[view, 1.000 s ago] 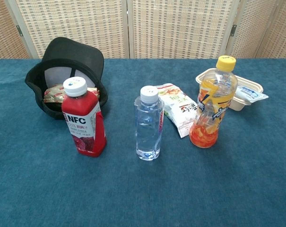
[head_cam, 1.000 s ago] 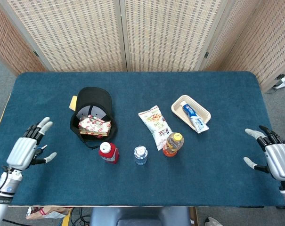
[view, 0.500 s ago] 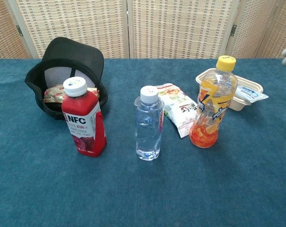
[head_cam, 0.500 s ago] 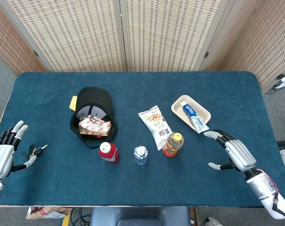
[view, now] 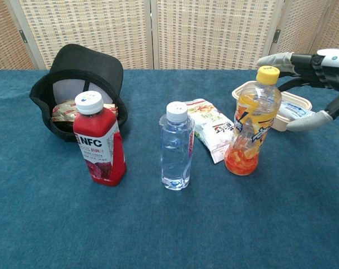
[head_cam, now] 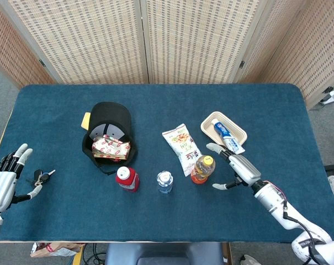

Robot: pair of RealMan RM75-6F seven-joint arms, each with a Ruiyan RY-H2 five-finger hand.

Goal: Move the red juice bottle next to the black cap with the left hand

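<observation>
A dark blue cloth-covered table [head_cam: 277, 110] holds a row of three upright bottles. The red juice bottle with a white screw cap [head_cam: 127, 179] stands at the left end of the row, just in front of the upturned black baseball cap [head_cam: 107, 128], which has a red-and-white patterned packet [head_cam: 111, 147] tucked inside. From the head view the bottle looks to be touching or nearly touching the cap's rim, though the angle makes that hard to confirm.

The left hand [head_cam: 2, 185] sits at the table's near left edge, fingers spread and holding nothing; the red bottle is well apart from its fingertips, off toward the table's middle. A small bunch of keys [head_cam: 40, 178] lies just beside its thumb.

Over the last second the right hand [head_cam: 233, 165] has swept in from the far right edge. It now hovers with fingers apart and empty, curved toward the yellow-capped orange drink bottle [view: 252, 121], close but not gripping. A clear water bottle [view: 176, 147] stands between the two coloured bottles.

The left hand has pulled back, so the assigned reach for the red bottle seems not yet begun.
</observation>
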